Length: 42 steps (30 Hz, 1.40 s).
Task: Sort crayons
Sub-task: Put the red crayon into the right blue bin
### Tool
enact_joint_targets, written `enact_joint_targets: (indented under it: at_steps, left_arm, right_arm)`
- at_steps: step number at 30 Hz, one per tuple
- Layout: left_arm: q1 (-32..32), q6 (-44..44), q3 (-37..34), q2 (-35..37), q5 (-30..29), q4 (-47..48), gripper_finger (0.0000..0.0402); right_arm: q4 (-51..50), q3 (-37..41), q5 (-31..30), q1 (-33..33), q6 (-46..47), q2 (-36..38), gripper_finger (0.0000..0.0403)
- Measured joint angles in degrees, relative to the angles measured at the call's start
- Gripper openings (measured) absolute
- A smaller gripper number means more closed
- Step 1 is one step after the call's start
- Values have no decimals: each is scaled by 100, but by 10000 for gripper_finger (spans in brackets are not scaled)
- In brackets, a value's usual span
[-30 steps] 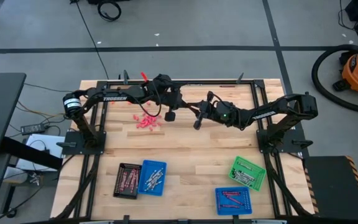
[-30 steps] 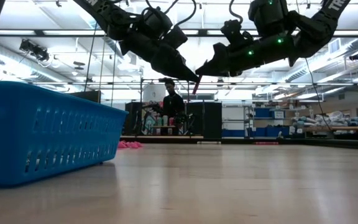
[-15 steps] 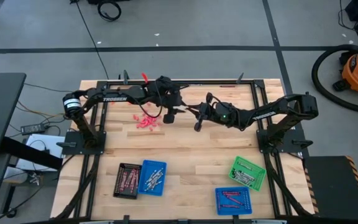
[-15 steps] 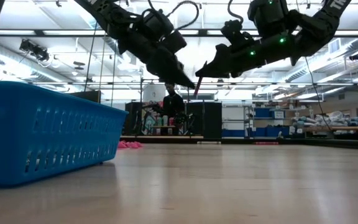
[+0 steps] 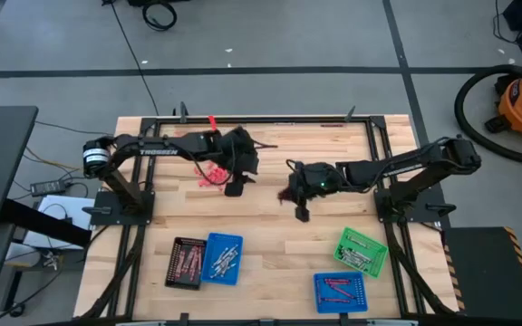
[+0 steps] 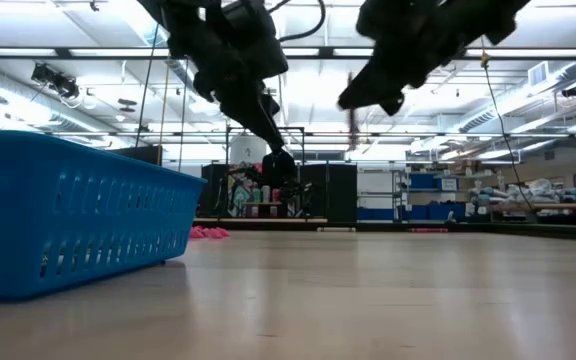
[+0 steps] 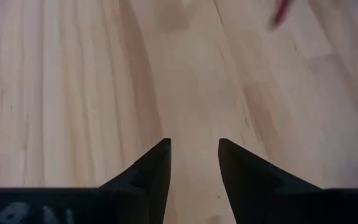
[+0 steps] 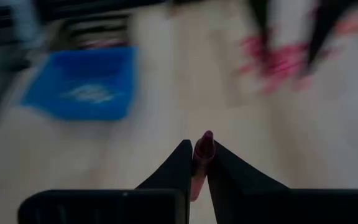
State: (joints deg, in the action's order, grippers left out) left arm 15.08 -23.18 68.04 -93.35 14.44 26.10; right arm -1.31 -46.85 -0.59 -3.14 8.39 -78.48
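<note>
Right gripper (image 8: 194, 155) is clenched on a dark red crayon (image 8: 201, 158), held above the middle of the table (image 5: 270, 231). Left gripper (image 7: 193, 155) is released, nothing between its fingers, above bare wood just beside the pink crayon pile (image 5: 211, 175) toward the table's far left.

One camera hangs high, looking straight down on the whole wooden surface (image 5: 270, 226) and both arms. Another sits at surface height, looking level into the room, close beside a blue tray (image 6: 68, 215). Each wrist camera looks closely past its own fingers (image 7: 157, 165) at the boards; the right one shares the blue tray.
</note>
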Motion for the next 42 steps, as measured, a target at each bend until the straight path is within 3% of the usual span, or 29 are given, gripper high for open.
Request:
enact_joint_targets:
  at_steps: [7, 16, 20, 31, 42]
  left_arm:
    - [-493, 231, -2, 71, -426, 711, 141]
    - [-562, 463, -1, 71, -438, 944, 141]
    - [-550, 488, -1, 71, -466, 893, 141]
    - [-552, 788, -1, 71, -801, 490, 141]
    - [-552, 1060, -1, 71, -833, -68, 141]
  right_arm:
    - [-1011, -41, 1336, -657, 1597, 305, 43]
    - [-1603, -39, 2275, -1909, 3813, 191, 43]
    - [-1685, -42, 2334, -2516, 4390, 28, 43]
    - [-1767, -41, 2794, -3470, 5103, -973, 47]
    - [-1789, -41, 3050, -3514, 4902, -1484, 83]
